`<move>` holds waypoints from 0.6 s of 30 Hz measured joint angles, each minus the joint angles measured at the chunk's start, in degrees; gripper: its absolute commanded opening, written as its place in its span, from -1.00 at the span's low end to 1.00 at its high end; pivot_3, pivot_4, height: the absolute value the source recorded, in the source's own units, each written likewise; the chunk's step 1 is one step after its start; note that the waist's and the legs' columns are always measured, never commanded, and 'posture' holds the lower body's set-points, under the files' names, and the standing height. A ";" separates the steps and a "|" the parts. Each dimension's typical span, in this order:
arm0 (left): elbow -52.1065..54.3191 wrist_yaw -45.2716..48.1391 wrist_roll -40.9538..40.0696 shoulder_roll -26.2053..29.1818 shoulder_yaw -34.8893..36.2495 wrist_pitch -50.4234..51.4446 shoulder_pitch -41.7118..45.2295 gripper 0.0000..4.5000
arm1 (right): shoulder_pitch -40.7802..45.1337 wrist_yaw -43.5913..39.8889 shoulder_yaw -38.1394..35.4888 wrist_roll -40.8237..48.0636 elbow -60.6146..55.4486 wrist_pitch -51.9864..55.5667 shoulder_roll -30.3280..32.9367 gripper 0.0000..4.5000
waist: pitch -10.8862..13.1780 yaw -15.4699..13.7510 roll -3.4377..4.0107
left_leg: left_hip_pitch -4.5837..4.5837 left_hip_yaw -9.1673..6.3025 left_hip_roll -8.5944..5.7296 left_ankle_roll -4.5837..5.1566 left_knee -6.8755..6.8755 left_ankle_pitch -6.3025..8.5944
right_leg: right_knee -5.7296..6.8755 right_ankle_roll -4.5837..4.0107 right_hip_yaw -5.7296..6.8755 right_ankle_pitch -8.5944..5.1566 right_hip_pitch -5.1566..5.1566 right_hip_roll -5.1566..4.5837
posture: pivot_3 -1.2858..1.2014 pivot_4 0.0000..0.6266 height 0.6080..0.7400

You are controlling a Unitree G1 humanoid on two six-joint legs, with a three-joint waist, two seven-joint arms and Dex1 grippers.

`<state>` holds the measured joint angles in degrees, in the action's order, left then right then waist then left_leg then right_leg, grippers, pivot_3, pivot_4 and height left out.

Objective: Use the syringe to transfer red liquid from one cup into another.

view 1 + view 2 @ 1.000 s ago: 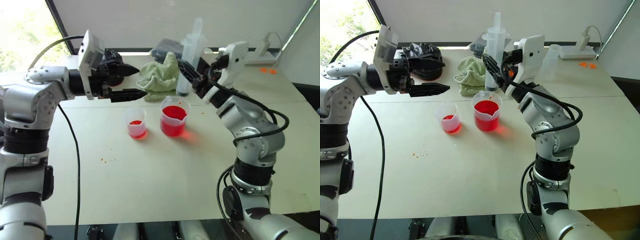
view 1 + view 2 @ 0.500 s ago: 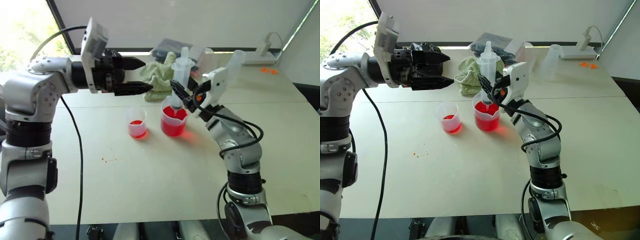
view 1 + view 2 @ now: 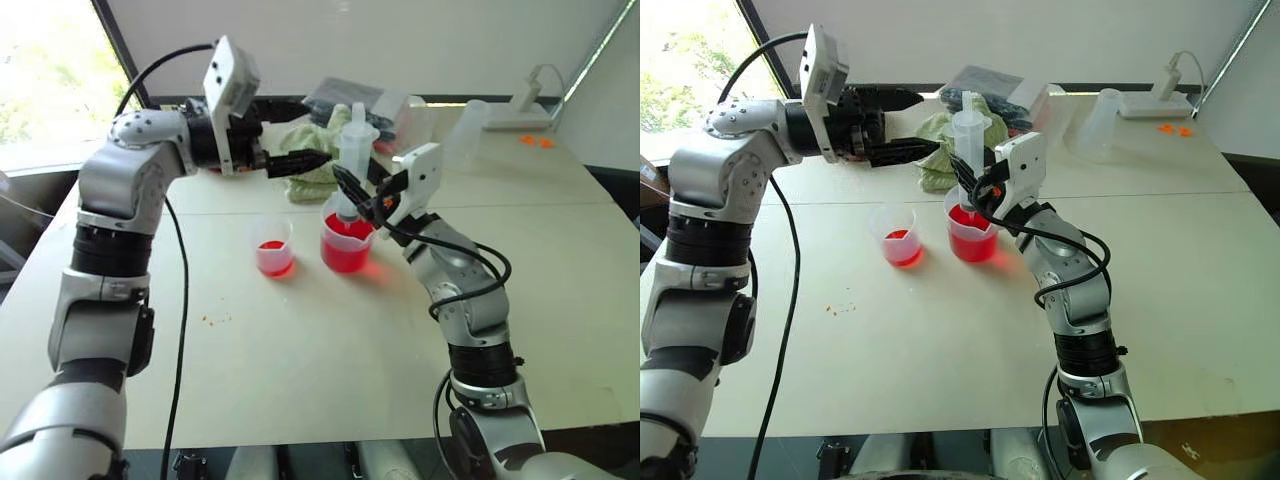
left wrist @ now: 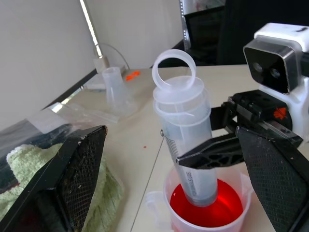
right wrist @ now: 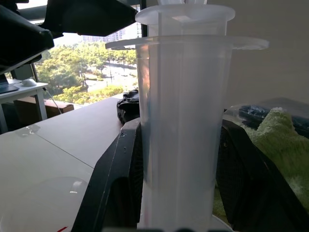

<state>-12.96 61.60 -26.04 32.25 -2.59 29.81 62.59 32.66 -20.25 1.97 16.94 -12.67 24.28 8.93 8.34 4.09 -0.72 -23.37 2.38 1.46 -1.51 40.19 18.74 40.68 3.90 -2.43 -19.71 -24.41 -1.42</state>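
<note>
The syringe [image 3: 352,150] stands upright, its lower end inside the wide beaker [image 3: 345,245] of red liquid [image 4: 224,212]. Its plunger is pushed in, and the plunger's ring shows on top. My right gripper [image 3: 358,195] is shut on the syringe's barrel [image 5: 181,121], one finger on each side. To the beaker's left stands the small cup [image 3: 272,247] with a little red liquid at its bottom. At the height of the syringe's top my left gripper [image 3: 928,122] is open and points at the syringe from the left, a short way off. In the left wrist view its fingers [image 4: 72,179] flank the syringe without touching.
A green cloth [image 3: 318,150] lies just behind the beaker. Behind it is a dark bag in plastic [image 3: 340,95]. A clear tumbler [image 3: 470,125], a white adapter [image 3: 525,105] and orange bits [image 3: 535,140] lie at the back right. Orange crumbs [image 3: 210,320] dot the table.
My right gripper has lowered the syringe from above the beaker until its end stands inside it. My left gripper has moved right, closer to the syringe's top, still open.
</note>
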 measured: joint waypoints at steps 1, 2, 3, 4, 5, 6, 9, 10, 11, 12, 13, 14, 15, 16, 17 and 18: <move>-0.95 -0.09 -0.07 -0.30 0.18 0.05 0.60 0.63 | 0.00 -0.12 0.08 -0.06 0.01 -0.06 0.01 -0.35 | 0.00 -0.02 0.00 | 0.00 0.00 0.00 0.00 0.00 0.00 | 0.00 0.00 0.00 0.00 0.00 0.00 | 0.03 -0.52 1.00; -2.06 -0.08 -0.37 -0.72 0.59 0.21 1.26 0.63 | -0.02 -0.30 0.14 -0.15 0.01 -0.15 0.06 -0.35 | 0.00 -0.04 0.00 | 0.00 0.00 0.00 0.00 0.01 0.00 | 0.00 0.00 0.00 0.00 0.00 0.00 | 0.03 -0.52 1.00; -2.91 -0.04 -0.60 -1.08 1.19 0.60 1.75 0.63 | -0.03 -0.41 0.24 -0.37 0.01 -0.23 0.08 -0.35 | 0.00 -0.02 0.00 | 0.00 0.00 0.00 0.00 0.01 0.00 | 0.00 0.00 0.00 0.00 0.00 0.00 | 0.03 -0.52 1.00; -3.79 0.19 -0.73 -1.20 1.33 1.01 2.32 0.63 | -0.10 -0.48 0.32 -0.48 0.01 -0.35 0.17 -0.35 | 0.00 0.00 0.00 | 0.00 0.00 0.00 0.00 0.01 0.00 | 0.00 0.00 0.00 0.00 0.00 0.00 | 0.03 -0.52 1.00; -4.49 0.46 -0.75 -1.32 1.40 1.26 2.77 0.63 | -0.18 -0.51 0.43 -0.58 0.01 -0.48 0.23 -0.35 | 0.00 0.01 0.00 | 0.00 0.00 0.00 0.00 0.00 0.00 | 0.01 0.00 0.00 0.00 0.00 0.00 | 0.03 -0.52 1.00; -5.14 0.69 -0.79 -1.51 1.48 1.33 3.16 0.63 | -0.22 -0.55 0.59 -0.72 0.01 -0.53 0.27 -0.35 | 0.00 0.02 0.00 | 0.00 0.00 0.00 0.00 0.01 0.00 | 0.02 0.00 0.01 0.00 0.00 0.00 | 0.03 -0.52 1.00; -7.97 1.40 -0.76 -2.37 1.67 1.14 4.23 0.63 | -0.31 -0.96 0.98 -0.98 0.01 -0.74 0.35 -0.35 | 0.00 0.00 0.00 | 0.00 0.00 0.00 0.00 0.01 0.00 | 0.03 0.00 0.01 0.00 0.00 0.00 | 0.03 -0.52 1.00; -9.11 1.68 -0.71 -2.64 1.67 1.06 4.54 0.63 | -0.33 -1.05 1.02 -1.00 0.01 -0.87 0.40 -0.35 | 0.00 -0.01 0.00 | 0.00 0.00 -0.01 0.00 0.02 0.00 | 0.03 0.00 0.01 0.00 0.00 0.00 | 0.03 -0.52 1.00; -10.03 1.95 -0.68 -2.88 1.69 0.92 4.73 0.63 | -0.34 -1.16 1.08 -1.02 0.01 -0.93 0.51 -0.35 | 0.00 -0.01 0.00 | 0.00 0.00 -0.01 0.00 0.02 0.00 | 0.03 0.00 0.01 0.00 0.00 -0.01 | 0.03 -0.52 1.00; -11.02 2.22 -0.68 -3.25 1.70 0.81 5.00 0.63 | -0.34 -1.32 1.12 -1.04 0.01 -0.95 0.72 -0.35 | 0.00 -0.02 0.00 | 0.00 0.00 -0.01 0.00 0.02 0.00 | 0.03 0.00 0.01 0.00 0.00 0.00 | 0.03 -0.52 1.00; -11.99 2.46 -0.61 -3.65 1.70 0.66 5.36 0.63 | -0.37 -1.50 1.15 -1.05 0.01 -0.98 0.84 -0.35 | 0.00 -0.04 0.00 | 0.00 0.00 -0.01 0.00 0.02 0.00 | 0.03 0.00 0.01 0.00 0.00 -0.01 | 0.03 -0.52 1.00; -12.89 2.60 -0.46 -4.06 1.69 0.37 5.79 0.63 | -0.41 -1.64 1.21 -1.06 0.01 -1.04 0.94 -0.35 | 0.00 -0.05 0.00 | 0.00 0.00 -0.01 0.00 0.02 0.00 | 0.03 0.00 0.01 0.00 0.00 -0.01 | 0.03 -0.52 1.00; -13.70 2.72 -0.25 -4.43 1.68 -0.16 6.19 0.63 | -0.44 -1.74 1.26 -1.06 0.01 -1.08 0.98 -0.35 | 0.00 -0.03 0.00 | 0.00 0.00 -0.01 0.00 0.02 0.00 | 0.03 0.00 0.01 0.00 0.00 -0.01 | 0.03 -0.52 1.00; -14.54 2.93 0.06 -4.75 1.68 -0.66 6.67 0.63 | -0.47 -1.89 1.33 -1.07 0.01 -1.15 1.05 -0.35 | 0.00 -0.01 0.00 | 0.00 0.00 -0.01 0.00 0.02 0.00 | 0.03 0.00 0.01 0.00 0.00 -0.01 | 0.03 -0.52 1.00; -15.49 3.14 0.46 -5.13 1.67 -1.30 7.21 0.63 | -0.49 -2.08 1.41 -1.08 0.01 -1.22 1.16 -0.35 | 0.00 -0.01 0.00 | 0.00 0.00 -0.01 0.00 0.02 0.00 | 0.04 0.00 0.01 0.00 0.00 -0.01 | 0.03 -0.52 1.00; -16.34 3.31 0.59 -5.47 1.68 -1.77 7.67 0.63 | -0.52 -2.25 1.56 -1.13 0.01 -1.39 1.24 -0.35 | 0.00 0.00 0.00 | 0.00 0.00 -0.01 0.00 0.02 0.00 | 0.03 0.00 0.01 0.00 0.00 -0.01 | 0.03 -0.52 1.00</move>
<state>-29.31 64.91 -25.45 26.78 -0.91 28.04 70.26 32.14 -22.50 3.53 15.81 -12.67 22.90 10.17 8.34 4.09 -0.72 -23.37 2.38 1.45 -1.51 40.20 18.74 40.71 3.90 -2.42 -19.71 -24.41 -1.43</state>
